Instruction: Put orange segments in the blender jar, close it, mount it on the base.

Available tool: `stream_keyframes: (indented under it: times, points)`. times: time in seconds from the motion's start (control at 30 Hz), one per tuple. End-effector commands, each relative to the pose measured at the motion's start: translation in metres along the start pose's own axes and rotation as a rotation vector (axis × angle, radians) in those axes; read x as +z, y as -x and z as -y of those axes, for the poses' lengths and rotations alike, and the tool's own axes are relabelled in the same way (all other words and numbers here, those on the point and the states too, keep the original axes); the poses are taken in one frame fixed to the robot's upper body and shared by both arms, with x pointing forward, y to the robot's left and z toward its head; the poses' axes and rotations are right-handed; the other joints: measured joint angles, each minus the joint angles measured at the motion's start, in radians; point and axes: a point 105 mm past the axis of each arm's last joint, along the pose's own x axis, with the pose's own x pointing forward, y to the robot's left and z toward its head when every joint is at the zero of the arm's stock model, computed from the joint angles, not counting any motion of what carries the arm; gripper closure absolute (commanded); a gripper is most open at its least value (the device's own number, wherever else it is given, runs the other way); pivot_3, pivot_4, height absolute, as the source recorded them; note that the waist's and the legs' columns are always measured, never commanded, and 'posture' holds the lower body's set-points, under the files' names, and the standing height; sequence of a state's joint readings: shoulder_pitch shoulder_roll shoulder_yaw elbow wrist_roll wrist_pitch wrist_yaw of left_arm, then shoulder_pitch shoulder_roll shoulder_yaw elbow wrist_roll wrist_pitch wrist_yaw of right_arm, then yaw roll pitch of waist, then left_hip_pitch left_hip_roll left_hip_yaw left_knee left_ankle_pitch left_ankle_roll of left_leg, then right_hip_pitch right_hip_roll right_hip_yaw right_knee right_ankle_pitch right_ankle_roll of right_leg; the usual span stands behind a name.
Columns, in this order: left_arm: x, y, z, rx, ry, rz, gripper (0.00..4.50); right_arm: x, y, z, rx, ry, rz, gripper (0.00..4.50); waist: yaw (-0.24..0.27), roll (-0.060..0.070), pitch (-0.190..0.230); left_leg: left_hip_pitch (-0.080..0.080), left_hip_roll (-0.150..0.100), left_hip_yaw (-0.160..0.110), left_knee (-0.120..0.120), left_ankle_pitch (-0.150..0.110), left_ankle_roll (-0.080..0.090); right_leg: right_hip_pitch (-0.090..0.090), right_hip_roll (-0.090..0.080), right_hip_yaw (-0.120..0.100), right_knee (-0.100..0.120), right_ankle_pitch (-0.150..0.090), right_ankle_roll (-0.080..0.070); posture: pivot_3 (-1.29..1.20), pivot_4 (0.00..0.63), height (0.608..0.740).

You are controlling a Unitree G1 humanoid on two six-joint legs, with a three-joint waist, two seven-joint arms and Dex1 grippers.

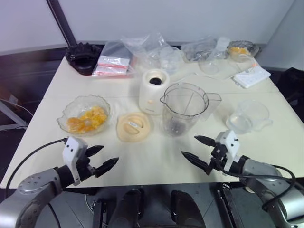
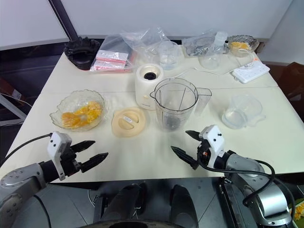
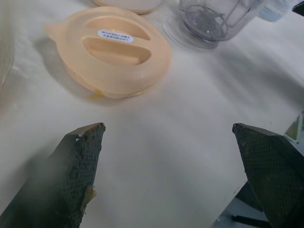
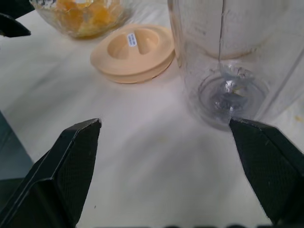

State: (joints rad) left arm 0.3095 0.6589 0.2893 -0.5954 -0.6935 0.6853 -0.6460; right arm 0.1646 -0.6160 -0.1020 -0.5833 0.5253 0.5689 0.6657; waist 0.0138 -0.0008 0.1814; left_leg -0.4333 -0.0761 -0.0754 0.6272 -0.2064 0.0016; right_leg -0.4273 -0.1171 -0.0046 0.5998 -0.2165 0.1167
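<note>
A: Where are the orange segments (image 1: 86,118) kept?
B: In the glass bowl (image 1: 64,122) on the worktop (image 1: 142,156). The empty blender jar (image 1: 184,108) is set just beside the base (image 1: 153,92).
A: And the fingers?
B: Both the left gripper (image 1: 100,159) and right gripper (image 1: 195,148) are spread wide, with nothing held
</note>
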Motion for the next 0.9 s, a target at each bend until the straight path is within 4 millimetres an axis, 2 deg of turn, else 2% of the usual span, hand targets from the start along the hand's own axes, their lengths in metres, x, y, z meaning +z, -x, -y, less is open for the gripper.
stream_keyframes:
  times: [0.03, 0.27, 0.37, 0.4, 0.47, 0.5, 0.6, 0.67, 0.83, 0.9]
  points:
    - [0.008, -0.001, 0.004, -0.004, -0.028, 0.022, 0.0, 0.011, -0.001, -0.005, 0.011, 0.029, 0.033, 0.02, 0.0, 0.0, 0.0, 0.0, 0.0, 0.0, 0.0, 0.0, 0.0, 0.0, 0.0, 0.0, 0.0, 0.0, 0.0, 0.0, 0.15, 0.74]
    - [0.009, -0.002, -0.003, 0.044, -0.046, 0.01, 0.0, 0.01, 0.001, -0.002, 0.006, 0.035, 0.022, 0.02, -0.001, 0.0, 0.0, 0.0, 0.0, 0.0, 0.002, 0.0, 0.0, 0.001, 0.0, 0.0, 0.0, 0.0, 0.0, 0.0, 0.15, 0.74]
    - [0.006, 0.001, -0.014, 0.086, -0.027, -0.082, 0.0, 0.01, 0.002, -0.002, 0.013, 0.046, 0.007, 0.02, 0.001, -0.001, 0.0, 0.0, 0.0, 0.0, 0.002, 0.0, 0.0, 0.001, 0.0, 0.0, 0.001, 0.0, 0.0, 0.0, 0.15, 0.74]
    - [0.011, 0.003, -0.018, 0.088, -0.047, -0.117, 0.0, 0.01, 0.004, -0.005, 0.04, 0.051, -0.02, 0.02, 0.001, -0.001, 0.0, 0.001, 0.0, 0.0, 0.002, 0.0, 0.0, 0.001, 0.001, 0.0, 0.001, 0.0, 0.0, 0.0, 0.15, 0.74]
    - [0.021, 0.01, -0.034, 0.134, -0.116, -0.26, 0.0, 0.019, 0.008, -0.012, 0.109, 0.065, -0.046, 0.02, 0.001, -0.002, 0.0, 0.001, 0.0, 0.0, 0.003, 0.0, 0.0, 0.001, 0.001, 0.0, 0.003, 0.0, 0.0, 0.0, 0.15, 0.74]
    - [0.032, 0.014, -0.045, 0.163, -0.147, -0.3, 0.0, 0.027, 0.009, -0.014, 0.136, 0.068, -0.042, 0.02, 0.001, -0.005, 0.002, 0.001, 0.0, 0.0, 0.004, 0.0, 0.0, 0.001, 0.001, 0.0, 0.005, 0.0, 0.0, 0.0, 0.15, 0.74]
    - [0.084, 0.02, -0.071, 0.203, -0.252, -0.231, 0.0, 0.052, 0.009, -0.02, 0.204, 0.09, -0.011, 0.02, -0.003, -0.006, 0.003, 0.004, 0.0, 0.0, 0.004, 0.0, 0.0, 0.001, 0.003, 0.0, 0.009, -0.002, 0.003, 0.0, 0.15, 0.74]
    - [0.103, 0.022, -0.091, 0.264, -0.303, -0.227, 0.0, 0.058, 0.008, -0.025, 0.237, 0.115, -0.021, 0.02, -0.003, -0.006, 0.003, 0.005, 0.001, 0.001, 0.004, 0.0, 0.0, 0.001, 0.001, 0.0, 0.008, -0.002, 0.003, 0.0, 0.15, 0.74]
    - [0.107, 0.022, -0.129, 0.375, -0.394, -0.311, 0.0, 0.061, 0.004, -0.03, 0.247, 0.138, -0.03, 0.02, -0.001, -0.006, 0.003, 0.006, 0.001, 0.005, -0.003, 0.001, 0.001, -0.002, -0.001, 0.001, 0.007, -0.001, 0.0, 0.0, 0.15, 0.74]
    - [0.095, 0.017, -0.161, 0.485, -0.4, -0.399, 0.0, 0.064, -0.001, -0.035, 0.255, 0.139, -0.009, 0.02, 0.001, -0.009, 0.004, 0.005, 0.001, 0.005, -0.004, 0.001, 0.002, -0.002, -0.001, 0.001, 0.006, 0.0, 0.0, 0.0, 0.15, 0.74]
